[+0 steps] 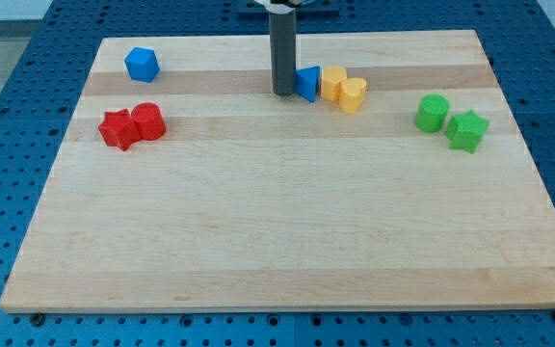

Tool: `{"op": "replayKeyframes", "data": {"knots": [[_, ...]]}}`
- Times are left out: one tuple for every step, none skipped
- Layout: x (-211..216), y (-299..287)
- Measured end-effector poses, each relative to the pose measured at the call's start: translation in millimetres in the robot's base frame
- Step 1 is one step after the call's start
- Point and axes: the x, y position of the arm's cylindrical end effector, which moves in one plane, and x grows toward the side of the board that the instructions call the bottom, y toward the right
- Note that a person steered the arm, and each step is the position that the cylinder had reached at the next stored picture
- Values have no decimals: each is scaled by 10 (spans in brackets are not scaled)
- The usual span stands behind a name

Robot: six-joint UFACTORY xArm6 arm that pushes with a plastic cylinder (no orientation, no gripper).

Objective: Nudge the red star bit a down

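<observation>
The red star (117, 129) lies near the view's left edge of the wooden board (277, 222), touching a red cylinder (148, 121) on its right. My tip (283, 93) rests on the board near the view's top centre, far to the right of the red star. It stands right against the left side of a blue block (307, 83).
A blue cube-like block (142, 64) sits at the top left. A yellow block (332, 83) and a yellow heart (353, 94) lie just right of the blue block by my tip. A green cylinder (433, 113) and a green star (467, 131) lie at the right.
</observation>
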Motion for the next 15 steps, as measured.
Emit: {"op": "replayKeyframes", "data": {"knots": [[0, 45], [0, 45], [0, -105], [-1, -427], [-13, -760], [-27, -1089], [-27, -1381], [-27, -1666], [-26, -1904], [-26, -2144], [28, -2185], [170, -2189], [301, -2219], [538, -2232], [615, -2176]]}}
